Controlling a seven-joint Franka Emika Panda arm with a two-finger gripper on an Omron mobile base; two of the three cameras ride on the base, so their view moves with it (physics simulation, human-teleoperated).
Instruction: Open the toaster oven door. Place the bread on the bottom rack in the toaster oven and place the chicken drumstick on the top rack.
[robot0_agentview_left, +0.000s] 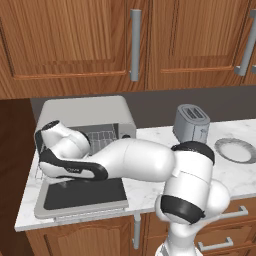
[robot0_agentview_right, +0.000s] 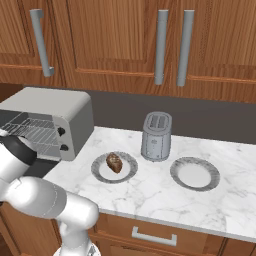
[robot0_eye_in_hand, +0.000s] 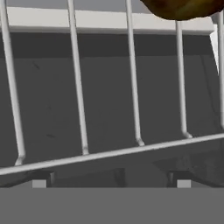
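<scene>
The toaster oven stands at the counter's left end. Its door lies folded down flat in front of it. My arm reaches into the oven's mouth, where wire racks show. Close up in the hand view, a wire rack carries the chicken drumstick at its far end; which rack this is I cannot tell. My gripper is open, fingertips wide apart and holding nothing, a little short of the rack's front bar. The bread rests on a plate right of the oven.
A small two-slot toaster stands behind the plates. An empty plate lies to its right on the marble counter. Wooden cabinets with grey handles hang above.
</scene>
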